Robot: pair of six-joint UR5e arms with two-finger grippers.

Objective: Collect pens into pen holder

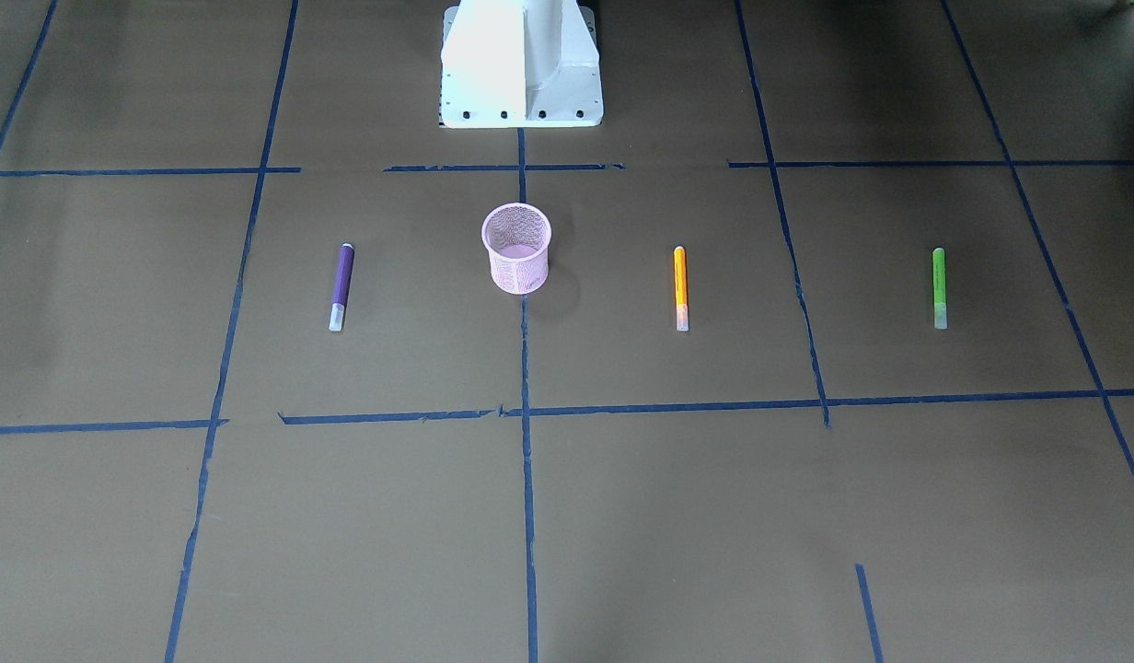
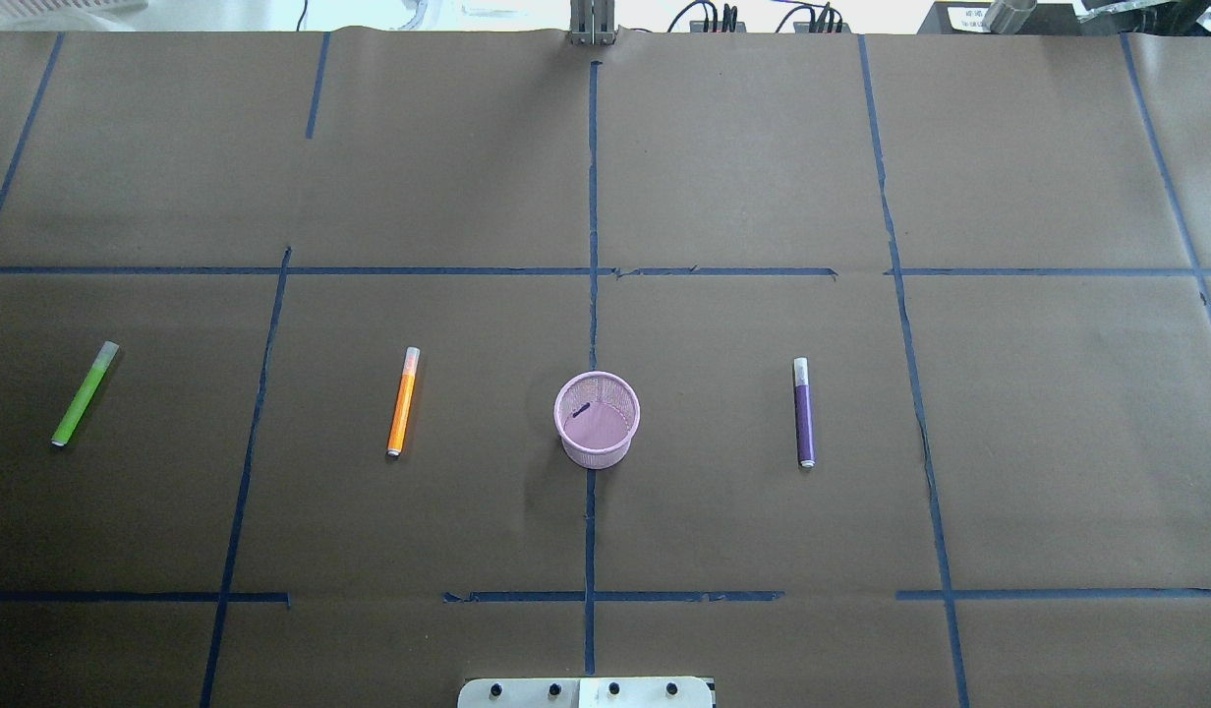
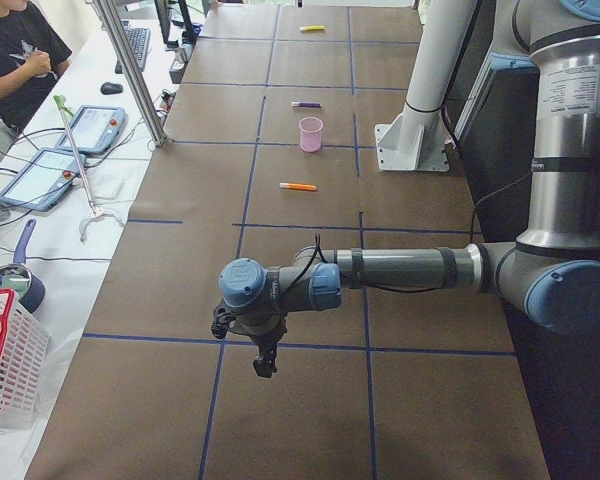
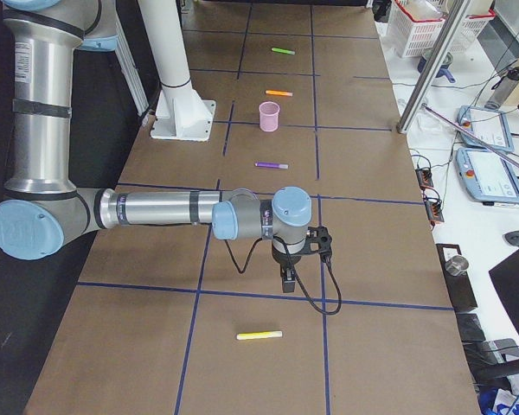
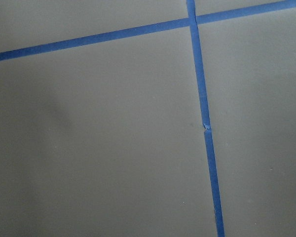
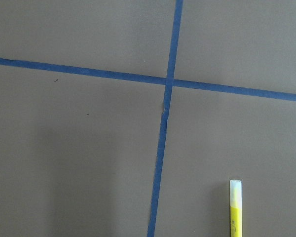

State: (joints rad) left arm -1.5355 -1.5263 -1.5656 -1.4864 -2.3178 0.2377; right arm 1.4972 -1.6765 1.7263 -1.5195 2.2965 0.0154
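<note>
The pink mesh pen holder (image 1: 519, 273) (image 2: 597, 455) stands upright at the table's middle and holds no pen. The purple pen (image 1: 341, 286) (image 2: 804, 413), orange pen (image 1: 680, 287) (image 2: 403, 401) and green pen (image 1: 939, 287) (image 2: 85, 393) lie flat in a row beside it. My left gripper (image 3: 265, 360) shows only in the exterior left view, hanging over the table's near end. My right gripper (image 4: 287, 281) shows only in the exterior right view, just short of a yellow pen (image 4: 259, 335) (image 6: 235, 207). I cannot tell whether either gripper is open or shut.
Blue tape lines (image 2: 592, 246) divide the brown paper table into a grid. The white robot base (image 1: 521, 64) stands behind the holder. Operators' tablets (image 3: 100, 125) and a white basket (image 3: 5, 360) sit on the side bench beyond the table's edge.
</note>
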